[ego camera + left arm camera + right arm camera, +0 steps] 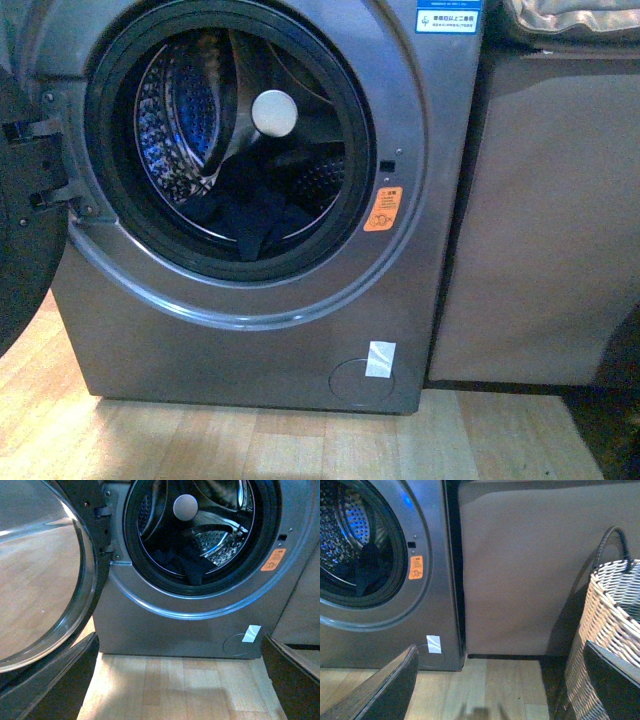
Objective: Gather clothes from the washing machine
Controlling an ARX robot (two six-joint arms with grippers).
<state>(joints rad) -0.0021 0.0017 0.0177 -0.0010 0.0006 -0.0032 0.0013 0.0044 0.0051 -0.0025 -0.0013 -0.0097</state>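
Clothes point(250, 215), one dark heap, lie inside the one washer point(250, 350); left tool point(180, 637) and right tool point(500, 647) gape empty.

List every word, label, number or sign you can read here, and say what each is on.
Blue-and-white label, top of the washing machine front: print too small to read.
Orange sticker, also on its front: symbol and text, too blurred to read.
White tape patch, low on the front: blank.
No text can be quoted.

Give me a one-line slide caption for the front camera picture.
Open dark grey washing machine with dark navy clothes lying low in its steel drum, beside a dark grey unit.
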